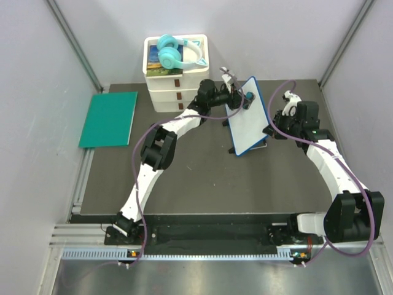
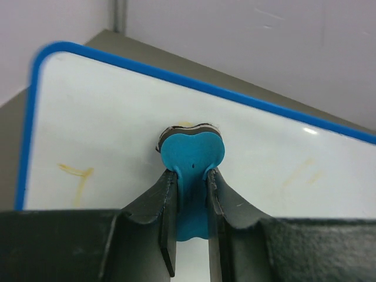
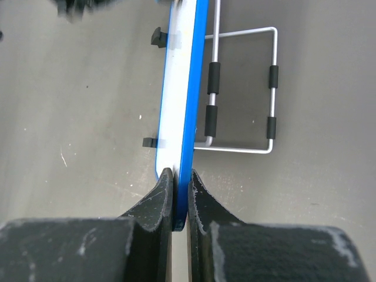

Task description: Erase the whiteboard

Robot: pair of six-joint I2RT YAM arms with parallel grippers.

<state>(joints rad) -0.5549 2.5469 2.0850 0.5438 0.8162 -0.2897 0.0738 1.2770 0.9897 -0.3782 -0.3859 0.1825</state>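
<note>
The whiteboard [image 1: 249, 120], white with a thin blue frame, stands tilted on its stand at mid-table. In the left wrist view its face [image 2: 117, 129] shows faint yellow-orange marks. My left gripper [image 2: 191, 179] is shut on a small blue eraser [image 2: 191, 154] and presses its dark pad against the board near the upper part; it shows in the top view too [image 1: 245, 98]. My right gripper [image 3: 179, 176] is shut on the board's blue edge [image 3: 191, 88], at the right side in the top view [image 1: 273, 126]. A wire stand [image 3: 244, 103] props the board from behind.
A green flat mat [image 1: 110, 118] lies at the far left of the table. A white stack of drawers [image 1: 175, 83] at the back holds turquoise headphones [image 1: 178, 52] and a book. Grey walls close in on three sides.
</note>
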